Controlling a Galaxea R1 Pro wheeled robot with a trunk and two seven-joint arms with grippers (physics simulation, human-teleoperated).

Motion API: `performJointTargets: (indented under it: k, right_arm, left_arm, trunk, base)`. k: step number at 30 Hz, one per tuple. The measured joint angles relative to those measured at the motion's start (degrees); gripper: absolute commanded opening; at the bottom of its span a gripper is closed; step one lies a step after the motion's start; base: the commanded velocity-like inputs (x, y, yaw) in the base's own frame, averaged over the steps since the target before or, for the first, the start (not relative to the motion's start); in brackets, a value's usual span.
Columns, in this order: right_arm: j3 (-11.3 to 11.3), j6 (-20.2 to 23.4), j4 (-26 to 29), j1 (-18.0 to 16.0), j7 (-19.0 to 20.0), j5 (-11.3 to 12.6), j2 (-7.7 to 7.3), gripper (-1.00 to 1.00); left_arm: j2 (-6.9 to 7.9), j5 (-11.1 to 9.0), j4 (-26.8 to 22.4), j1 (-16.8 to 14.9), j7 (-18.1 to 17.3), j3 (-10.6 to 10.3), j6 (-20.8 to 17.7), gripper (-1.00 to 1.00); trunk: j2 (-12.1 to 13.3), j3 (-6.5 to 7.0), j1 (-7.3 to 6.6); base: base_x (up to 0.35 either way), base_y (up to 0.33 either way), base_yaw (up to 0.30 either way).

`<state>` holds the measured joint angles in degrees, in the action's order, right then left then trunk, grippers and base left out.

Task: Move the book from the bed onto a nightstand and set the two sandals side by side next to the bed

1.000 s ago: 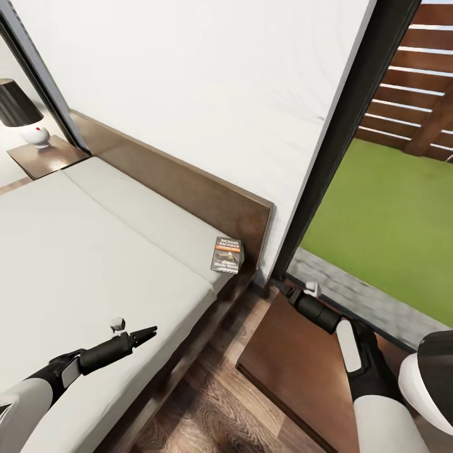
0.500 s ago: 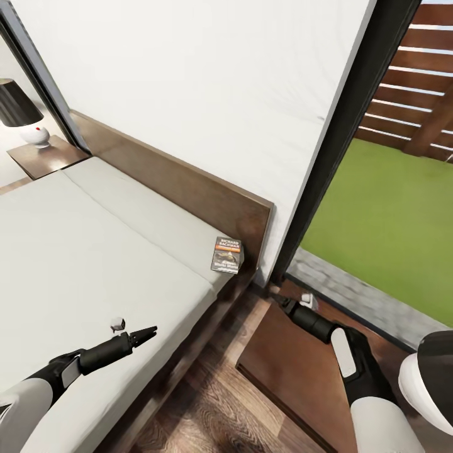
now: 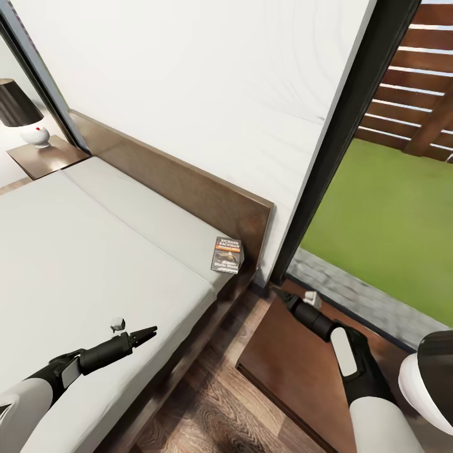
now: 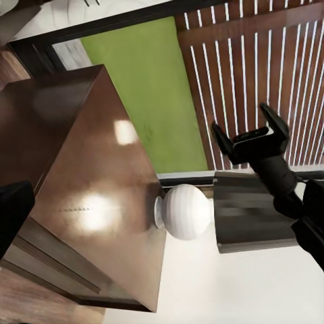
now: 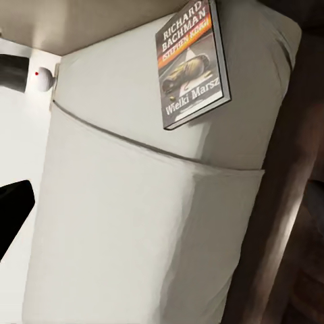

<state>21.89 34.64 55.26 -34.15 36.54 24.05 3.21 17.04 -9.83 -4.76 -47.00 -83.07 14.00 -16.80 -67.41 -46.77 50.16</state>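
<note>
1. 2 arms reach forward from where I stand: the left gripper (image 3: 150, 330) hovers over the pale mattress of the bed (image 3: 75, 251) at about 8 o'clock in the head view, its fingers spread slightly apart.
2. The right gripper (image 3: 279, 292) sits above the near nightstand (image 3: 296, 371) at about 5 o'clock, pointing toward the corner of the bed; whether it is spread or pressed together I cannot tell.
3. The book (image 3: 226, 254) lies flat on the mattress corner, just beside the headboard (image 3: 189, 189), untouched by either gripper.
4. Seen from the right wrist, the book (image 5: 192, 64) shows its cover face up.
5. A far nightstand (image 3: 44, 157) at 10 o'clock carries a lamp (image 3: 22, 116) with a dark shade and white base.
</note>
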Motion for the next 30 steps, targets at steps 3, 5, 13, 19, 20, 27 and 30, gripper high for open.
performJointTargets:
  k: [3, 5, 13, 19, 20, 27, 30]
  right_arm:
    - [-0.07, -0.77, -0.09, 0.00, -0.01, 1.01, 0.10, 1.00]
    - [-0.13, -1.00, -0.65, -0.02, -0.06, 6.56, 0.11, 1.00]
    - [-0.39, -9.88, -22.27, -1.37, -0.15, 13.56, 0.23, 1.00]
    - [-0.41, -11.49, -26.75, -4.13, -0.13, 13.93, 0.25, 1.00]
    - [-0.41, -11.58, -27.05, -4.23, -0.13, 13.94, 0.29, 1.00]
    - [-0.40, -11.83, -27.42, -4.40, -0.09, 14.10, 0.35, 1.00]
    - [-0.40, -11.84, -27.42, -4.40, -0.01, 15.33, 0.35, 1.00]
  left_arm:
    - [-0.02, -0.02, 0.00, 0.00, 0.10, 0.00, 0.00, 1.00]
    - [-0.41, -0.01, 0.04, 0.00, 0.12, -0.01, 0.00, 1.00]
    - [-1.19, 0.16, 0.74, 0.00, 0.83, 0.08, 0.08, 1.00]
    - [-1.75, 0.17, 0.79, 0.00, 0.98, 0.07, 0.14, 1.00]
    - [-1.85, 0.17, 0.79, 0.00, 0.99, 0.08, 0.14, 1.00]
    - [-2.08, 0.18, 0.88, 0.00, 1.00, 0.09, 0.17, 1.00]
    - [-2.10, 0.20, 1.08, 0.00, 1.00, 0.11, 0.17, 1.00]
  trunk:
    - [0.00, 0.00, 0.00]
    - [0.00, 0.00, 0.00]
    - [0.00, 0.00, 0.00]
    - [0.00, 0.00, 0.00]
    - [0.00, 0.00, 0.00]
    - [0.00, 0.00, 0.00]
    - [0.00, 0.00, 0.00]
  base:
    - [0.000, 0.000, 0.000]
    - [0.000, 0.000, 0.000]
    - [0.000, 0.000, 0.000]
    - [0.000, 0.000, 0.000]
    - [0.000, 0.000, 0.000]
    - [0.000, 0.000, 0.000]
    - [0.000, 0.000, 0.000]
